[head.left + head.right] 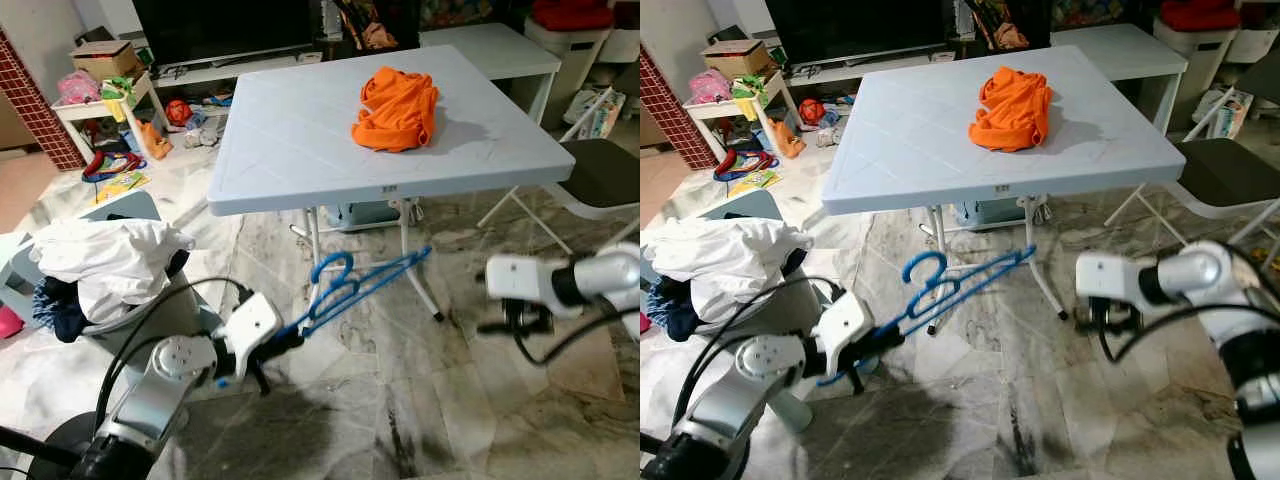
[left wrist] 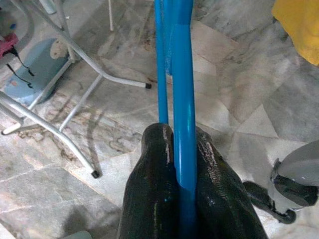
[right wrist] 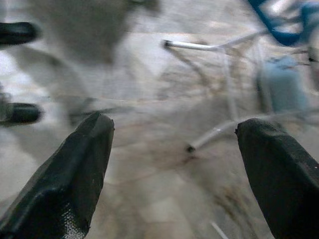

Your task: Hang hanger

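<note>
Your left gripper (image 2: pixel 184 199) has its jaws clamped on one end of the blue hanger (image 1: pixel 350 285), the bar pinched tight between the two black fingers (image 2: pixel 149 199). From there the hanger runs up and away from you, held in the air above the floor, its hook curling near the front legs of the table. Your right gripper (image 3: pixel 174 164) hangs low on the right with its jaws wide apart and nothing between them; its wrist view is smeared, so the floor and table legs beyond read only as streaks.

Under both arms you have a marble floor (image 1: pixel 420 400), grey-veined and glossy. Ahead stands a pale folding table, and on its tabletop (image 1: pixel 300 130) lies a crumpled orange garment (image 1: pixel 397 107), well apart from the hanger. To your left a laundry basket (image 1: pixel 150 315) is heaped with white and dark clothes (image 1: pixel 105 260). A dark-seated chair (image 1: pixel 600 175) is cut off at the right edge. Behind the table you see a low shelf, a cardboard box (image 1: pixel 100 58) and scattered toys (image 1: pixel 120 165); those are too small to tell apart. The far end of the hanger shows plainly against the table legs.
</note>
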